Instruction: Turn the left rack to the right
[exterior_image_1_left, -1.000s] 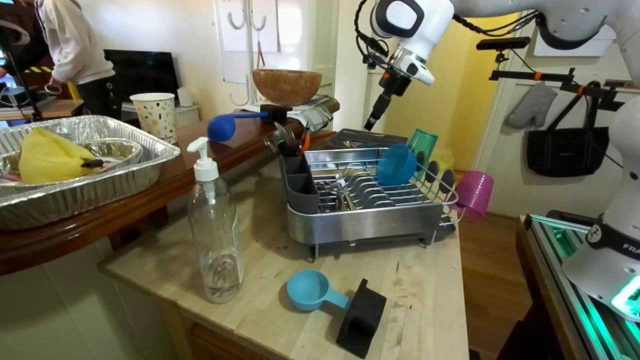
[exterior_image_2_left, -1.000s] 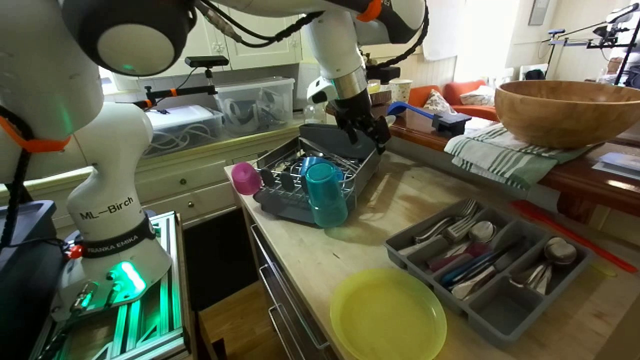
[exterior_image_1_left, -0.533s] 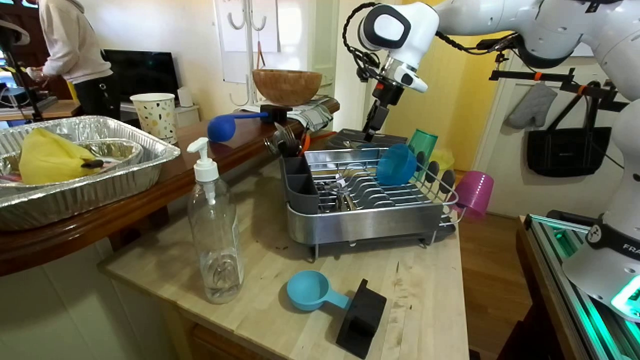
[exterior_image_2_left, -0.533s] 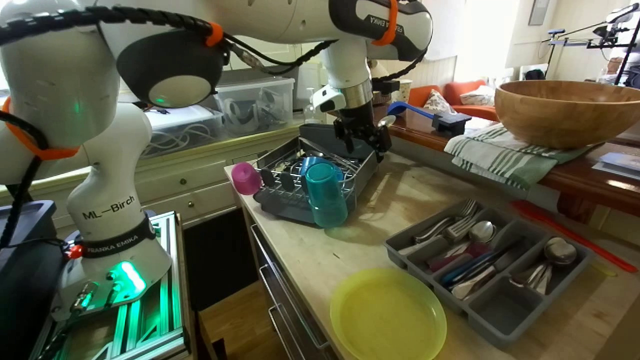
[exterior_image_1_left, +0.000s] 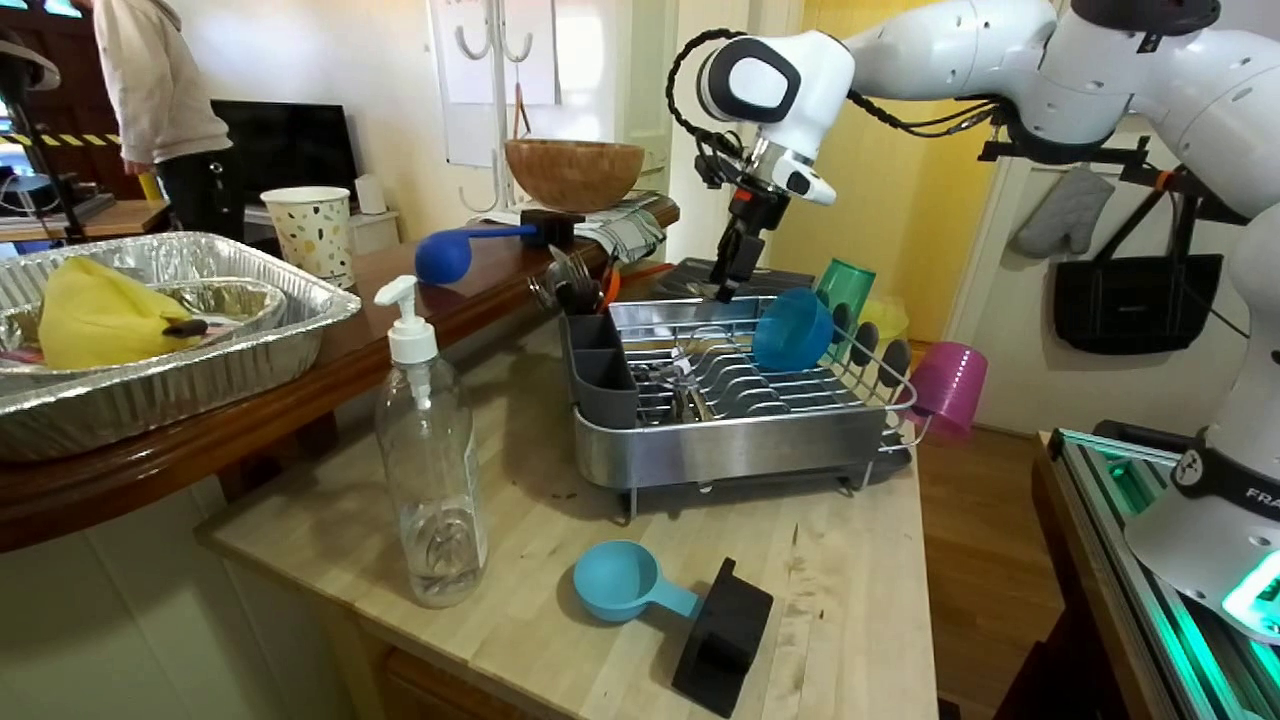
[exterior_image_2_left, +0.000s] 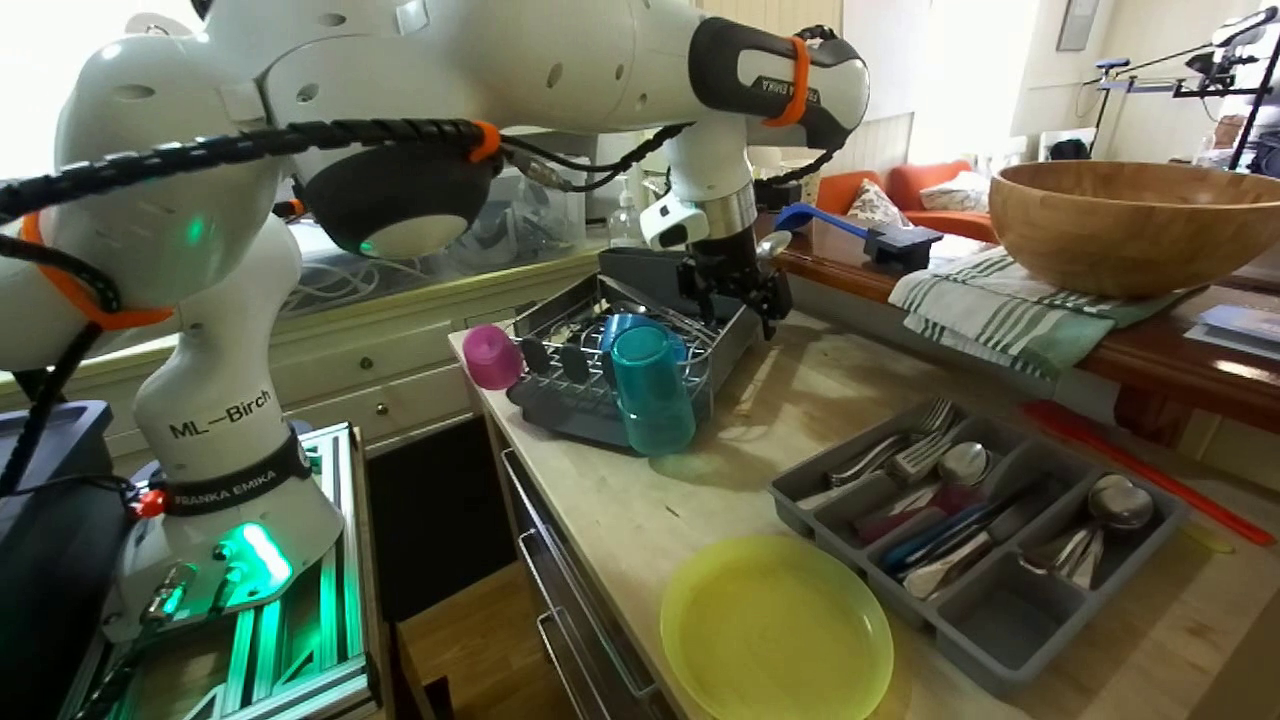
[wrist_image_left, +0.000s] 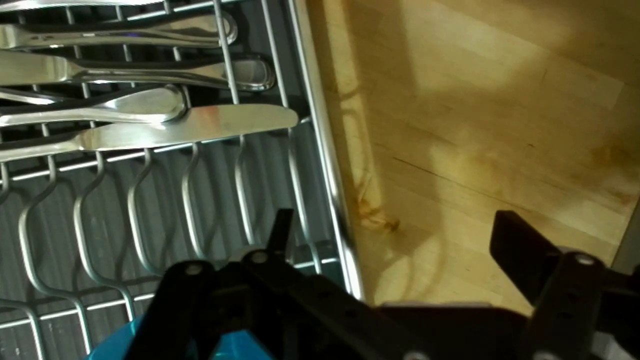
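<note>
Silver wire dish rack (exterior_image_1_left: 740, 445) sits centre-frame in an exterior view, clear plastic pump bottle (exterior_image_1_left: 445, 520) left of it. Black two-finger tool (wrist_image_left: 392, 222): fingers spread wide, rack wall between them in wrist view; contact unclear. Blue plastic cup (wrist_image_left: 242, 346) cut off at bottom edge, partly behind tool. White arm base (exterior_image_2_left: 225, 455) reads "ML-Birch", "FRANKA EMIKA". Tall teal tumbler (exterior_image_2_left: 652, 400) hides rack's lower-right corner in an exterior view.
</note>
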